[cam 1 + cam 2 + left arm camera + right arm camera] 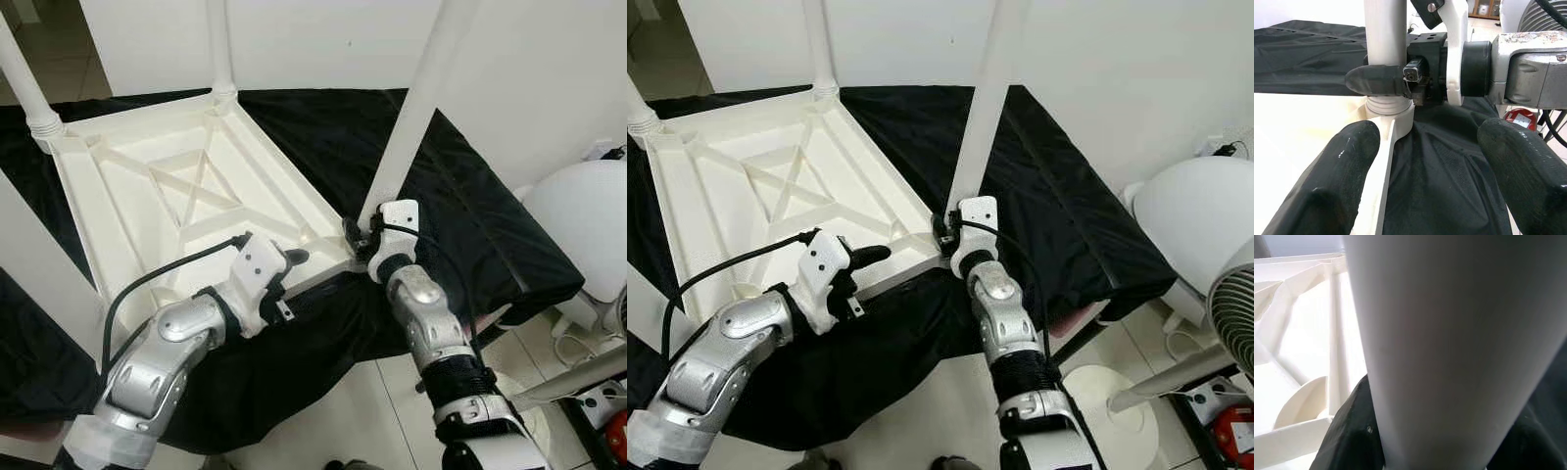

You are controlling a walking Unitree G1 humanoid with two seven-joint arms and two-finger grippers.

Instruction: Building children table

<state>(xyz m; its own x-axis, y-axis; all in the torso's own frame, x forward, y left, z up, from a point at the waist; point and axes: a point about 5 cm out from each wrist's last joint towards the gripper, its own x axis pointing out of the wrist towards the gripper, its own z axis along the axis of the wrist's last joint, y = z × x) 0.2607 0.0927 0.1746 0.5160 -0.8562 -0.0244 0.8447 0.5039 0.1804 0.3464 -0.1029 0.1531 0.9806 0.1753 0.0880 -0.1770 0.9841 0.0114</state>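
Observation:
A white plastic children's table top (pixel 186 186) lies upside down on a black cloth, its ribbed underside up. White legs stand in its corners. My right gripper (pixel 361 238) is shut on the base of the near-right leg (pixel 416 108), which fills the right wrist view as a white tube (pixel 1449 347). My left gripper (pixel 1425 161) is open, its fingers (pixel 1332 181) straddling the table top's near edge (pixel 313 279) just left of that leg. In the left wrist view the right gripper's finger (pixel 1376 81) wraps the leg (pixel 1383 34) above its socket.
Black cloth (pixel 460 215) covers the low platform under the table top. A white wall stands behind. To the right are a white fan (pixel 1195 225) and its round base (pixel 1107 401) on the tiled floor, with cables nearby.

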